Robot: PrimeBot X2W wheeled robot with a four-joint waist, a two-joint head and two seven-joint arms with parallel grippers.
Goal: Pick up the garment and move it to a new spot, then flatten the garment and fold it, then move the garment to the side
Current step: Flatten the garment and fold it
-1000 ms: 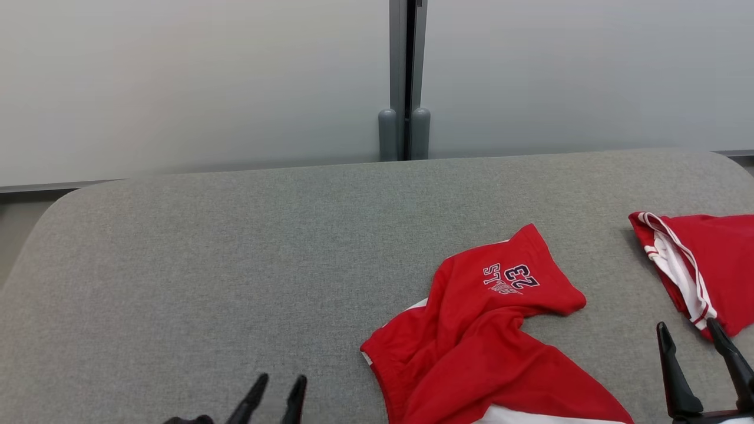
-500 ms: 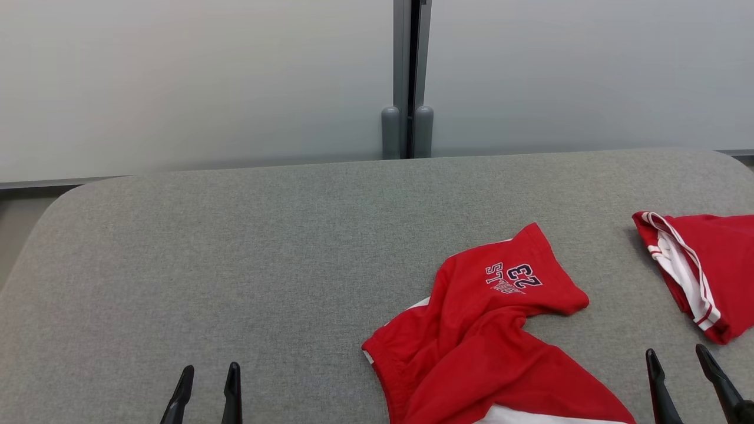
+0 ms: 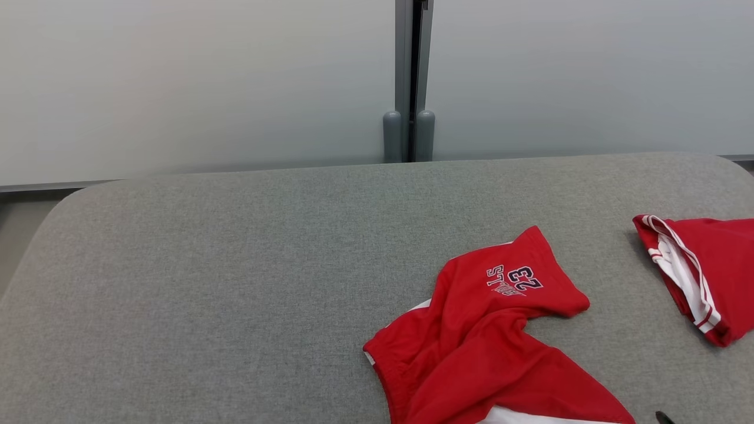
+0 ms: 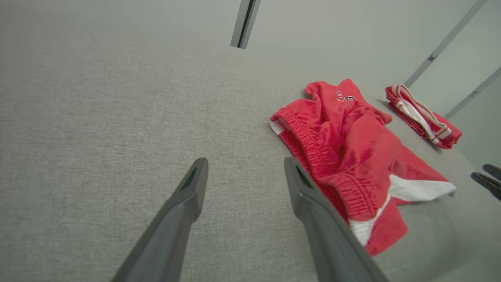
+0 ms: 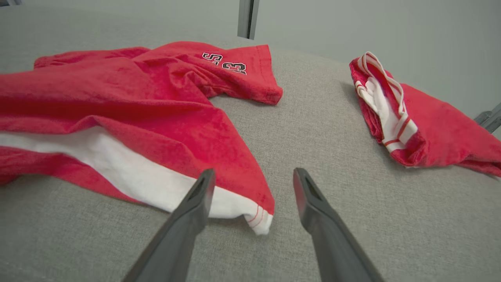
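A grey fabric-covered table is backed by frosted wall panels and a grey post. The red shorts are seen crumpled on it. A folded red garment is laid apart, right of the shorts. The left tool and the right tool are held spread, empty, beside the shorts.

A grey cloth-covered desk with rounded corners runs up to a wall of pale frosted panels. A grey metal post splits the panels down the middle, and two short rounded grey stubs stand at its foot, just behind the desk's far edge. At the desk's right end lies a folded red piece of clothing, its white lining and red-and-white striped band showing.
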